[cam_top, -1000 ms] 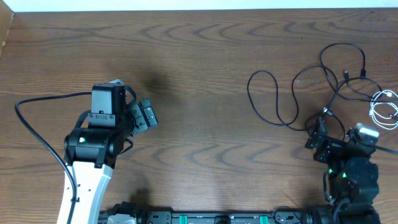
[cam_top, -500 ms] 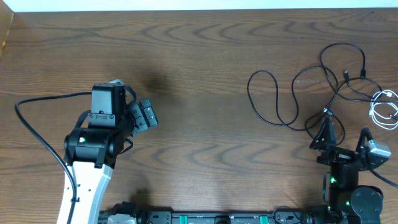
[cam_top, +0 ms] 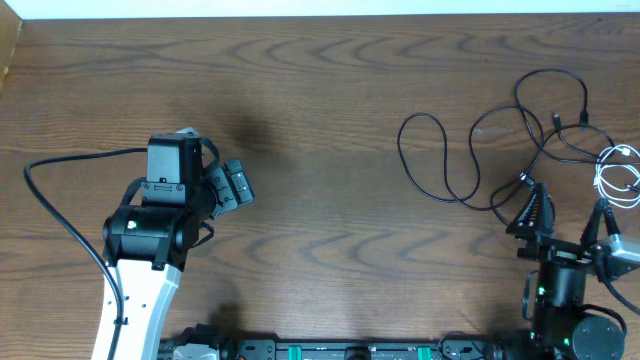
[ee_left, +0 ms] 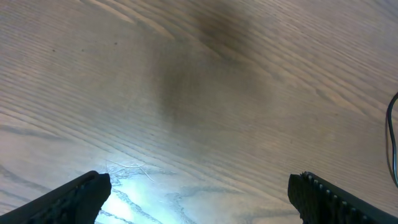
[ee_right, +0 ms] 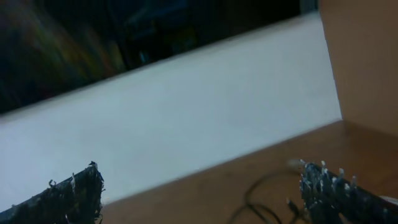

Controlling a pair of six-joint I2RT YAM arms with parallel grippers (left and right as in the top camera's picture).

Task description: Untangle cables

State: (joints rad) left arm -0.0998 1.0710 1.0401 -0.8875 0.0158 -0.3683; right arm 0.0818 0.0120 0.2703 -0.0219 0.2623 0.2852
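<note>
The cables lie at the table's far right in the overhead view. Long black ones loop and cross each other, and a short coiled white one lies by the right edge. My right gripper stands open just on the near side of the tangle, touching nothing. In the blurred right wrist view its fingertips frame a black cable on the wood ahead. My left gripper is open over bare wood at the left, far from the cables. The left wrist view shows a sliver of black cable at its right edge.
A thick black wire curves from the left arm across the table's left side. The arm bases line the near edge. A pale wall strip runs along the table's far edge.
The right arm has swung to the right and tilted its gripper up toward the far edge, fingers staying wide apart. The left arm and the cables have not moved.
</note>
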